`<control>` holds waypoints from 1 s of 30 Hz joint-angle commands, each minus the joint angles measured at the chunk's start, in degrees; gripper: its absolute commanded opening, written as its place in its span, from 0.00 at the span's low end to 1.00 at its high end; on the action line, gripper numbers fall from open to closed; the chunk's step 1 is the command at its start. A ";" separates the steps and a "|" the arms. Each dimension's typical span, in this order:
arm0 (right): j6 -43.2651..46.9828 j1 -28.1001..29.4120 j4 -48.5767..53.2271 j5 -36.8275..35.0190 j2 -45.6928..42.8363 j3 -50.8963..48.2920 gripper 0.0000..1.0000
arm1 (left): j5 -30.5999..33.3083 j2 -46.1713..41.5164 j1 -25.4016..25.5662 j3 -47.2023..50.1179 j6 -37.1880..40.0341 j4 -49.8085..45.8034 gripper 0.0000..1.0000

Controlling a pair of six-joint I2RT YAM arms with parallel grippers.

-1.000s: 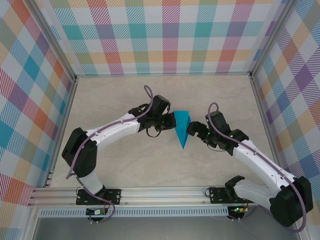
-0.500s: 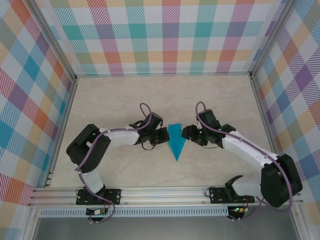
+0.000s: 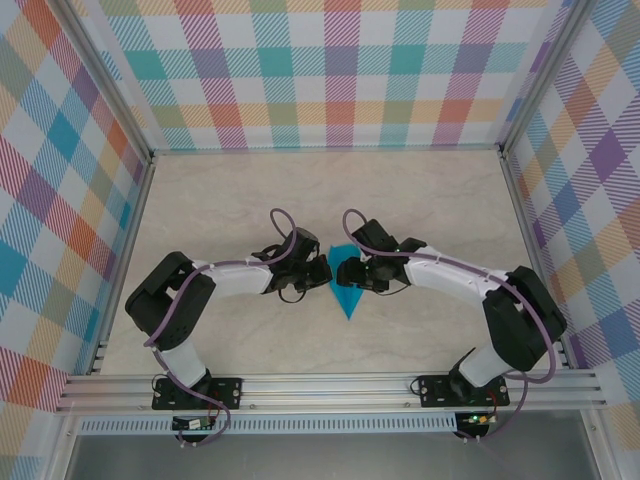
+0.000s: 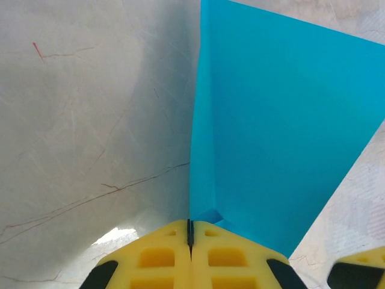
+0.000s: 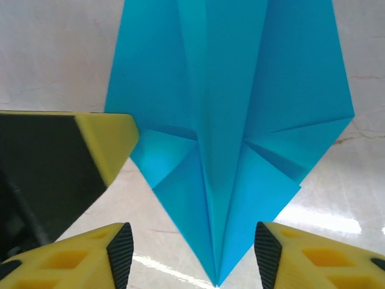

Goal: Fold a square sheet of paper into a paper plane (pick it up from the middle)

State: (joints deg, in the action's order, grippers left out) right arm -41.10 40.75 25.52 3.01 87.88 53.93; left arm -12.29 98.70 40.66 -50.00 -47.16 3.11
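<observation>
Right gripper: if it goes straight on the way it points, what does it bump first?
Most likely the paper plane. The right gripper is open, with the plane's pointed end between its fingers; its height above the paper is unclear.

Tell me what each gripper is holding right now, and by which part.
The left gripper is shut on the paper plane, pinching a folded corner at its edge. The right gripper holds nothing: its open jaws straddle the pointed tip.
</observation>
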 commanded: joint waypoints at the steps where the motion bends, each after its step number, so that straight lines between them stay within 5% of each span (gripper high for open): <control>1: 2.26 0.10 1.48 -2.27 1.38 1.13 0.68 | 2.21 -1.96 -0.58 0.92 -0.32 -0.77 0.00; 10: 5.10 -0.07 -5.81 4.07 4.46 -0.13 0.80 | 3.82 -4.94 -0.85 3.13 -0.18 -1.93 0.00; 19: 5.34 -0.40 -7.20 -0.22 5.73 -0.28 0.89 | 3.33 -4.47 -0.94 3.17 -0.06 -1.93 0.00; 30: 3.43 -3.24 -17.34 8.24 5.73 -6.10 0.93 | 2.63 -3.42 -0.94 2.63 -0.04 -2.09 0.00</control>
State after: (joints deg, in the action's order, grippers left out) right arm -37.19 37.65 11.88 8.47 93.41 48.73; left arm -9.76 95.15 40.29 -47.37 -47.13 1.65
